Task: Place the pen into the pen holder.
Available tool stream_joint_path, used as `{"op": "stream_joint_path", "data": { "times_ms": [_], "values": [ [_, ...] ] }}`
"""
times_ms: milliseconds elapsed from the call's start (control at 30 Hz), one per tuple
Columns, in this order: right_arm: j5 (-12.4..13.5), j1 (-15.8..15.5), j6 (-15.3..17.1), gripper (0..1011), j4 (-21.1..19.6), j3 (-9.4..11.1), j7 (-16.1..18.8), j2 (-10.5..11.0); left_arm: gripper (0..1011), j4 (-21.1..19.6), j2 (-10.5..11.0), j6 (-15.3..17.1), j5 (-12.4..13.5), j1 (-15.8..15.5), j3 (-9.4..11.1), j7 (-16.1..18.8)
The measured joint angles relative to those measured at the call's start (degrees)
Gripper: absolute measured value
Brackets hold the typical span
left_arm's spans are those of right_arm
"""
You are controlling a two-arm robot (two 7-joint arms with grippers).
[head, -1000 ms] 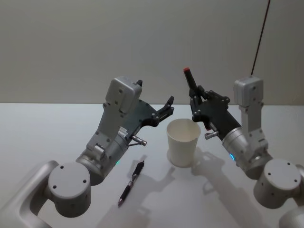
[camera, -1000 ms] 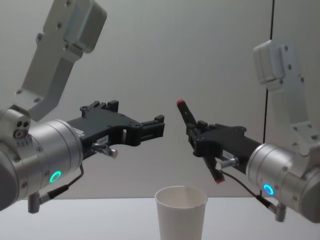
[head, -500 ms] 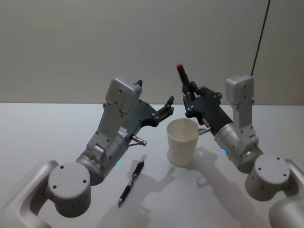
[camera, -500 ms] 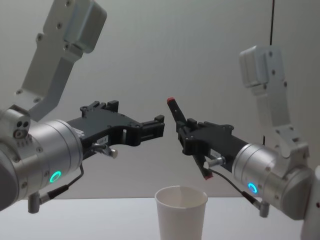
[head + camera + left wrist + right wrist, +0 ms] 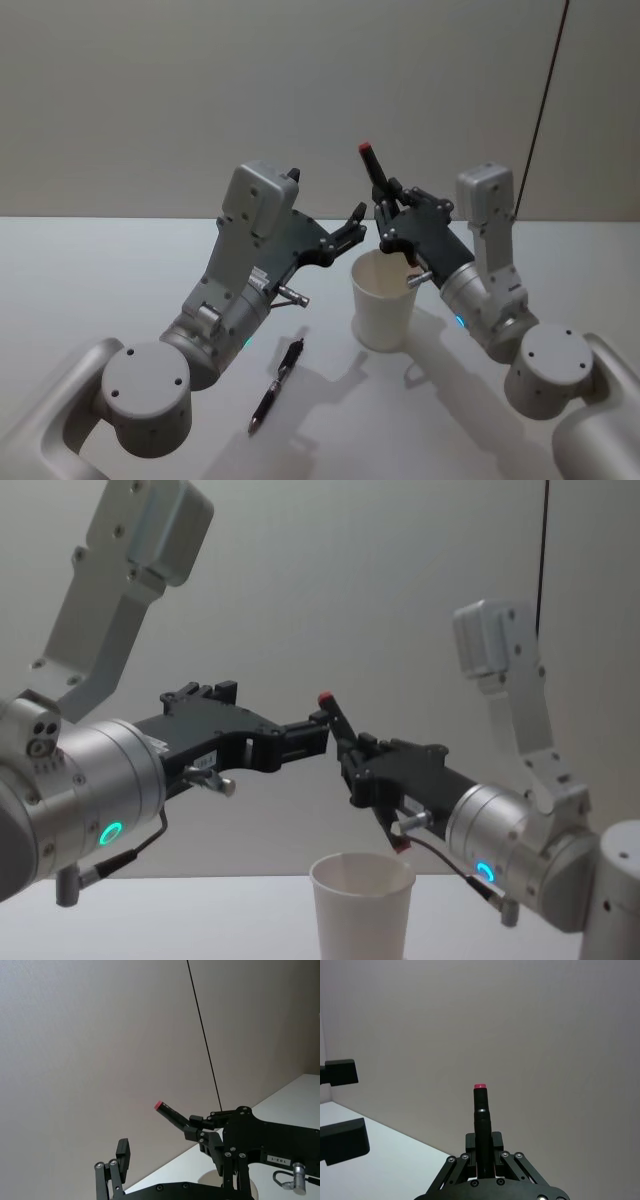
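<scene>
My right gripper (image 5: 392,218) is shut on a dark pen (image 5: 376,175) with a red end, holding it tilted and nearly upright. The pen's lower tip (image 5: 399,844) hangs just above the rim of the pen holder (image 5: 384,301), a white paper cup on the table. In the right wrist view the pen (image 5: 481,1112) stands up between the fingers (image 5: 467,1152). My left gripper (image 5: 354,224) is open and empty, hovering just left of the cup at pen height. Its two fingers (image 5: 341,1072) appear apart in the right wrist view.
A second dark pen (image 5: 276,386) lies on the white table (image 5: 90,290) in front of and left of the cup. A plain wall stands behind, with a thin dark cable (image 5: 545,75) hanging at the right.
My right gripper has carried the pen leftward, from the cup's right side to over its rim. The left arm, the cup and the pen on the table have stayed still.
</scene>
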Motion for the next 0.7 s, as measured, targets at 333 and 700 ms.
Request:
{"op": "stream_joint_path", "data": {
  "times_ms": [333, 700],
  "values": [
    [-0.5, 1.8, -1.5, 177, 4.5, -0.3, 0.5, -0.8, 1004, 0.0, 0.0, 0.0, 0.0, 0.0, 0.0, 0.0],
    [-0.8, 3.5, -2.7, 191, 8.4, -0.5, 0.8, -1.5, 1004, 0.0, 0.0, 0.0, 0.0, 0.0, 0.0, 0.0]
  ]
}}
